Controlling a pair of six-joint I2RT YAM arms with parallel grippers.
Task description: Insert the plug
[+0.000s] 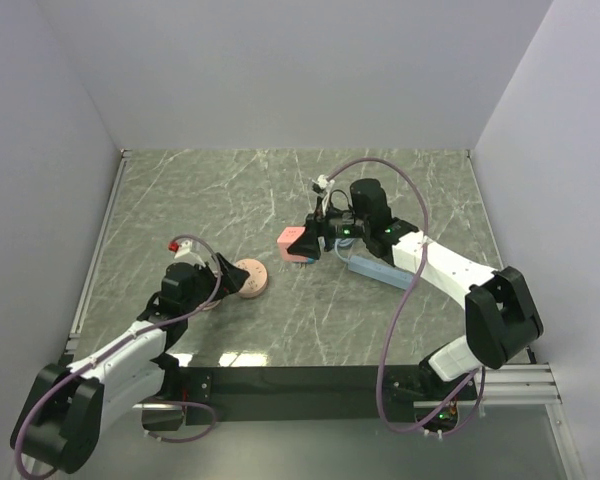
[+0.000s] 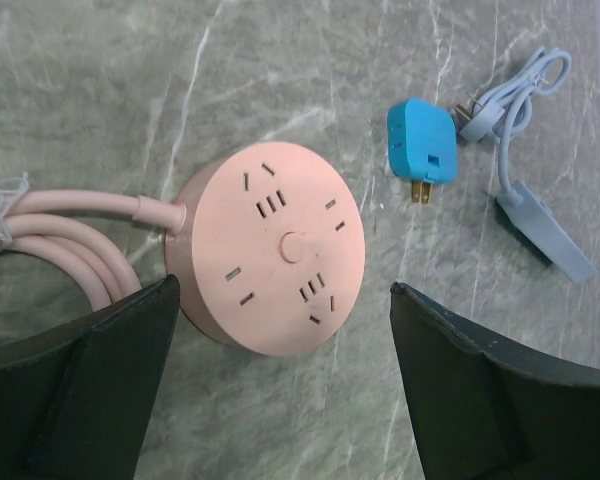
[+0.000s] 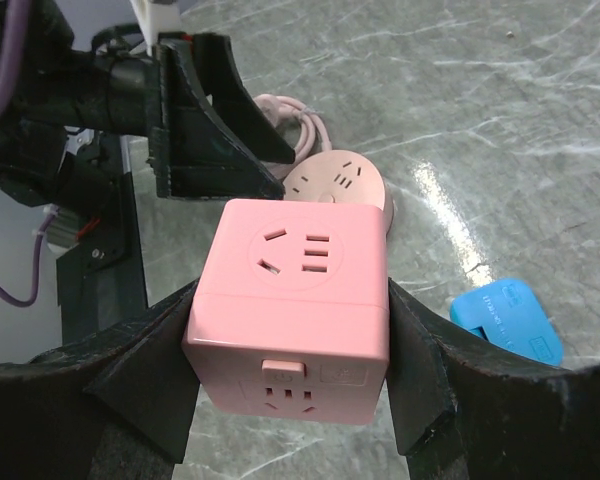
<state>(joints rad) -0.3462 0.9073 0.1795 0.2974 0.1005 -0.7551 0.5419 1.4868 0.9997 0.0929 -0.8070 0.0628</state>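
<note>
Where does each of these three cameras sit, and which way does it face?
Top external: above and behind the bases, looking down on the table; both arms show.
Left wrist: on the left arm, looking down at the round pink socket and blue plug; left gripper open, bottom corners.
Right wrist: on the right arm, facing the left arm; right gripper clamps the pink cube.
Shared: both wrist views show that socket and plug.

Soft, even light came from above, and all the pictures were bright. A white shiny patch sat on the bench [image 3: 450, 215] in the right wrist view. Shadows were faint. The pink cube [image 3: 290, 300] looked sharp.
</note>
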